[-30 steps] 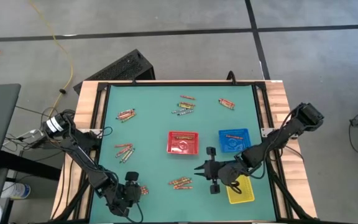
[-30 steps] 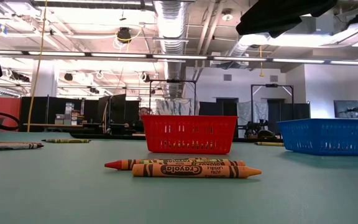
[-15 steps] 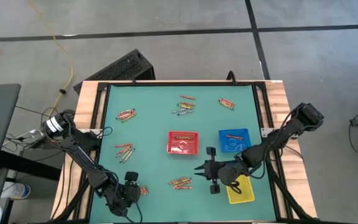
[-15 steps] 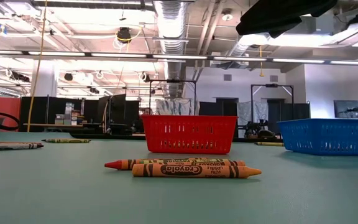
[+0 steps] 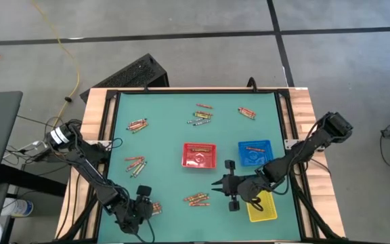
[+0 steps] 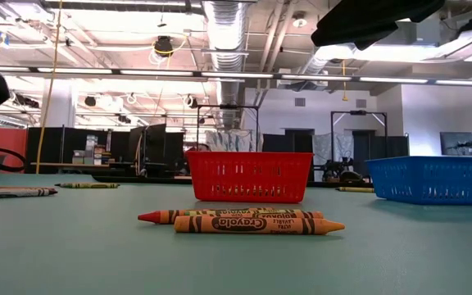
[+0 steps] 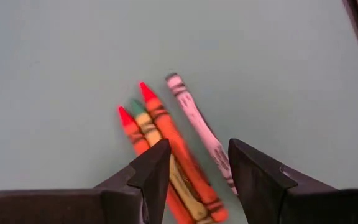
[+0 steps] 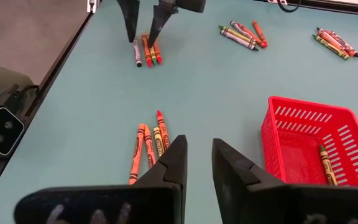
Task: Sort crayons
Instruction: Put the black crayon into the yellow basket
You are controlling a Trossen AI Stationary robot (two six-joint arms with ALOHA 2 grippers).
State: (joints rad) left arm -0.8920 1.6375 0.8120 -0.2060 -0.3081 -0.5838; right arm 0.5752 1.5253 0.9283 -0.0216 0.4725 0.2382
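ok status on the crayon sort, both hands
Left hand open, hovering over a crayon cluster at the near left corner. Right hand open, empty, above another crayon group beside the red basket. Nothing blocking.

Bench (image 5: pixel 168 142) surface is flat teal-green, framed in pale wood. Three small plastic mesh trays: red (image 5: pixel 199 154), blue (image 5: pixel 254 152), yellow (image 5: pixel 262 207). Thin wax crayons (image 7: pixel 166 146) by the black left hand (image 7: pixel 194 165): red, orange, yellow-green with black-banded wrappers, plus one pale grey-pink.
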